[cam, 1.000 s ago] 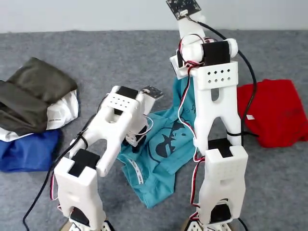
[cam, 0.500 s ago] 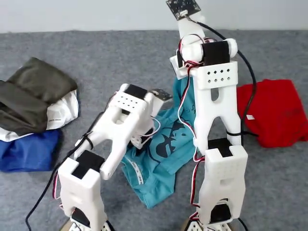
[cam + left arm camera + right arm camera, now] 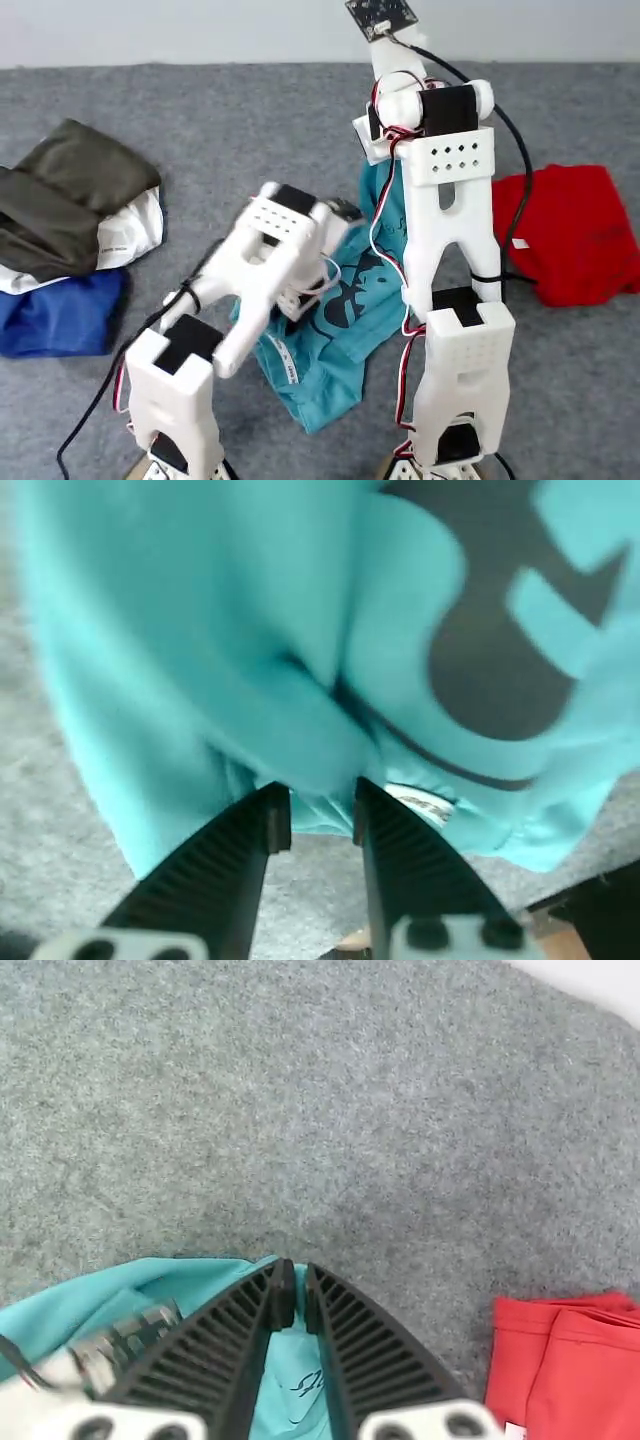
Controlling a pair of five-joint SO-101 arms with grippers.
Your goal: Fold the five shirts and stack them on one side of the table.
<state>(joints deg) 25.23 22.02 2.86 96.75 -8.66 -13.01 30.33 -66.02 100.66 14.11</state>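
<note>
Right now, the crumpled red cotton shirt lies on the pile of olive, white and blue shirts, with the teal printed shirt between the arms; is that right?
No: the high view shows the red cotton shirt alone beside the right arm, apart from the olive, white and blue pile. The teal printed shirt is between the arms.

A teal shirt is lying crumpled on the grey table, one part rising along the right arm; the left arm is bending low over it. A red shirt is lying at the right. At the left, an olive shirt is covering a white shirt, beside a blue shirt.
</note>
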